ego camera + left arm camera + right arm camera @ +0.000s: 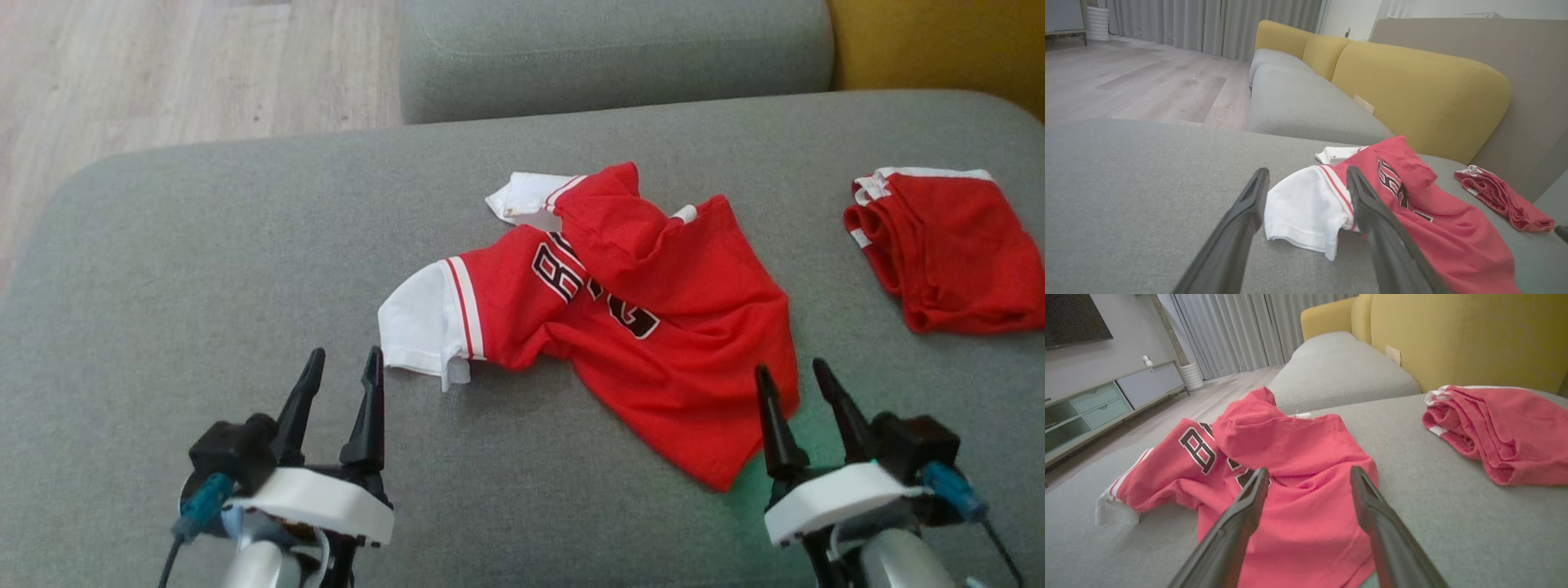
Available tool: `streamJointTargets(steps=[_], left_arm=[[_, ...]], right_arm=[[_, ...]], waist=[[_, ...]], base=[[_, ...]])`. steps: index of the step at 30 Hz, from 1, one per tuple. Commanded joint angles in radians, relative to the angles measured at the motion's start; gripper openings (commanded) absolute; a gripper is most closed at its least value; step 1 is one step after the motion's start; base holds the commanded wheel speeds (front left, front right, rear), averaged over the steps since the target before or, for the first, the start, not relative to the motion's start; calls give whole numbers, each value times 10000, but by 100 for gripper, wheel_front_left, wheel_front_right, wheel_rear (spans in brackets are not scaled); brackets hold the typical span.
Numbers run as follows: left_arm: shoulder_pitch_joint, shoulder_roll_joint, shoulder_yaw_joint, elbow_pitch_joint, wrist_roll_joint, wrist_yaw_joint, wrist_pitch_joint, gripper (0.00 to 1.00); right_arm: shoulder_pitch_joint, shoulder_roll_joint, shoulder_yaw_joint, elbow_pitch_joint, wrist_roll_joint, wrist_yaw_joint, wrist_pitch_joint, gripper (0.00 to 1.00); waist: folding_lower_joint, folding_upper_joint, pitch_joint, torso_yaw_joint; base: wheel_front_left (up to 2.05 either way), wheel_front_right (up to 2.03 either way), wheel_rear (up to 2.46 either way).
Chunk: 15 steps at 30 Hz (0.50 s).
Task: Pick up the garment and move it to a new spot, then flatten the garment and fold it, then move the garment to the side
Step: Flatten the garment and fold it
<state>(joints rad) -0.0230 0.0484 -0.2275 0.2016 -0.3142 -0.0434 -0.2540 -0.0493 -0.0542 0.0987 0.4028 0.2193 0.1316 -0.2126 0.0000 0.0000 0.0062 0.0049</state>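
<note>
A red jersey [620, 318] with white sleeves and dark lettering lies crumpled on the grey sofa seat [245, 269]; it also shows as the jersey [1412, 212] and the jersey [1290, 465] in the wrist views. My left gripper [343, 367] is open, just left of the white sleeve [420, 322], apart from it. In the left wrist view that gripper [1306, 175] frames the white sleeve [1302, 208]. My right gripper [790, 371] is open beside the jersey's lower right hem. In the right wrist view my gripper [1308, 473] hovers above the red cloth.
A second red garment [947, 245], folded with white trim, lies at the right of the seat. Yellow backrest cushions [1412, 90] rise behind it. Another grey seat section [612, 49] sits beyond, with wooden floor [163, 73] to the left.
</note>
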Motion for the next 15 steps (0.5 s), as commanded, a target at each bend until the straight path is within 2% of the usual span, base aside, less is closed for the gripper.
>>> streamJointTargets(steps=[1, 9, 15], left_arm=[[-554, 18, 288, -40, 1, 58, -78, 100], [-1576, 21, 321, 1753, 394, 252, -78, 100], [-3041, 205, 224, 3902, 651, 325, 211, 100]], right_arm=[[-305, 27, 157, -638, -123, -9, 142, 100], [-212, 36, 214, -1470, 34, -9, 525, 100], [-273, 38, 248, -1812, -30, -9, 692, 100]], waist=[[0, 0, 161, -95], [0, 0, 701, -461], [0, 0, 1195, -796]], base=[[0, 0, 0], [0, 0, 0], [0, 0, 0]])
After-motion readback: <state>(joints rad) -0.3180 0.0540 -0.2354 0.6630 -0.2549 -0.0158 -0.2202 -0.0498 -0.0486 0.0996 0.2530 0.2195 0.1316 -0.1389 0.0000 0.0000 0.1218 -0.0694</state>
